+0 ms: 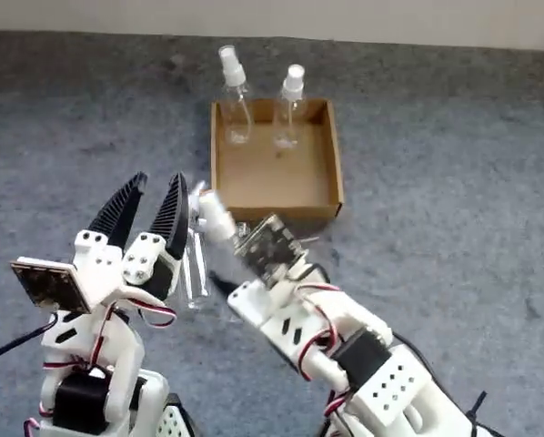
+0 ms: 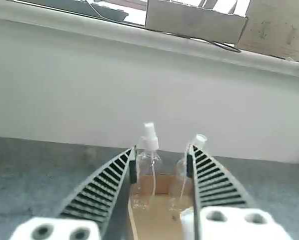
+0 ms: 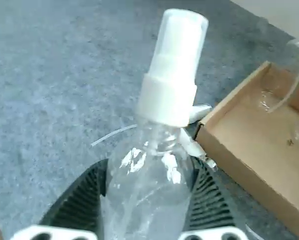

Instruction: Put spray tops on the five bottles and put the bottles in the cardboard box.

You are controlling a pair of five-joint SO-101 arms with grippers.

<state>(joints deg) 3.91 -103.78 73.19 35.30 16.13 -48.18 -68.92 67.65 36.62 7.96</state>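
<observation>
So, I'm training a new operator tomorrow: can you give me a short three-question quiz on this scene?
1. How many bottles stand in the cardboard box?
2. True or false: the left hand is open.
3. The bottle held by the right hand has: A) no top, B) a spray top on, C) a cork.
Key: 1) two; 2) true; 3) B.

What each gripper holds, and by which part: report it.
Right gripper: clear plastic bottle with white spray top, clamped by its body, below the neck. Left gripper: open, nothing.
</observation>
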